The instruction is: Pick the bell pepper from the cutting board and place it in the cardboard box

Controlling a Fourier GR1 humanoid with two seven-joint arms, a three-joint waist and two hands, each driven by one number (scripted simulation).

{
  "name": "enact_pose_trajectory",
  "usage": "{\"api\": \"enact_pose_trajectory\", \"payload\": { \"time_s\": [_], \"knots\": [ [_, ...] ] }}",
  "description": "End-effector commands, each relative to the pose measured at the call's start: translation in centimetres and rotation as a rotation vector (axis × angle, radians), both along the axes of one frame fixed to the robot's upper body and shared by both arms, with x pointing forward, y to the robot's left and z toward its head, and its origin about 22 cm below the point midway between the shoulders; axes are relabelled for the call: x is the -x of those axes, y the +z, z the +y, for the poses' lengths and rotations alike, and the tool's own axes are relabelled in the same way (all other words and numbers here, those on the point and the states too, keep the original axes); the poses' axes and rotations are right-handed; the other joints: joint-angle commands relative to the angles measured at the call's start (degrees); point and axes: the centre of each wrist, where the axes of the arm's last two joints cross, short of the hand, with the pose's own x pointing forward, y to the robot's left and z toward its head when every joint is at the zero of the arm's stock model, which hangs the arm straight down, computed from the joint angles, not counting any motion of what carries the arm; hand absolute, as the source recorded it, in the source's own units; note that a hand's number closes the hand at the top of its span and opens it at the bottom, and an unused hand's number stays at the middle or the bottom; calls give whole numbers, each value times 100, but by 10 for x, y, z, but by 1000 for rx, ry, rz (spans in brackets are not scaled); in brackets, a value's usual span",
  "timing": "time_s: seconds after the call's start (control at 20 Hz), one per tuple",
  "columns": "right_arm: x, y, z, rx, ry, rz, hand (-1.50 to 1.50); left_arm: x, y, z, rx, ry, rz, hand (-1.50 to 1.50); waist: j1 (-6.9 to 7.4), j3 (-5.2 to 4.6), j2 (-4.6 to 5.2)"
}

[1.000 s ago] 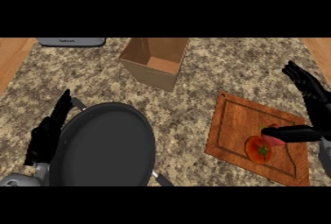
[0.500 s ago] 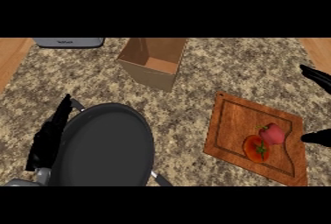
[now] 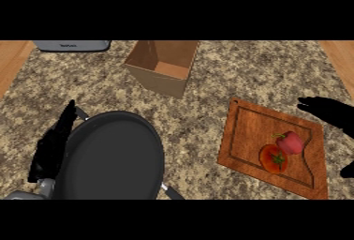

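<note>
The red bell pepper (image 3: 291, 142) lies on the wooden cutting board (image 3: 252, 126) at the right, touching a red tomato (image 3: 274, 159) on its near left. The cardboard box (image 3: 163, 66) stands open-topped at the back centre. My right hand (image 3: 333, 113) comes in from the right edge with its fingers stretched over the board's far right corner. It is open and apart from the pepper, and its thumb (image 3: 348, 171) shows lower at the edge. At the far left my left hand (image 3: 54, 143) rests open beside a pan.
A large dark pan (image 3: 114, 157) fills the near left, its handle pointing toward the lower edge. A grey appliance (image 3: 72, 45) sits at the back left. Wooden edges border the speckled counter (image 3: 200, 108) on both sides.
My right hand has pulled away from the pepper toward the right edge, leaving it uncovered on the board. The left hand has barely moved.
</note>
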Motion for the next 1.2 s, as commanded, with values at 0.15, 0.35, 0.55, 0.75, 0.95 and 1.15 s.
{"api": "enact_pose_trajectory", "payload": {
  "time_s": [0.15,0.35,0.55,0.75,0.95,1.15],
  "knots": [
    [21,-35,34,99,-82,37,-150,-13,15,-7,-3,4,-11,0,-17,9,12],
    [15,-22,53,115,-104,18,-150,-4,4,-1,-6,3,-10,0,8,7,12],
    [12,-51,51,152,-135,8,-150,2,8,-4,11,11,-20,0,33,9,15],
    [19,-46,25,188,-144,46,-150,15,-7,-6,-8,-2,-21,0,22,9,10],
    [3,-50,19,169,-147,36,-150,-3,13,9,-2,-6,-3,0,29,10,18],
    [13,-64,28,156,-142,32,-150,2,-13,1,4,4,1,0,13,8,15]
  ]
}}
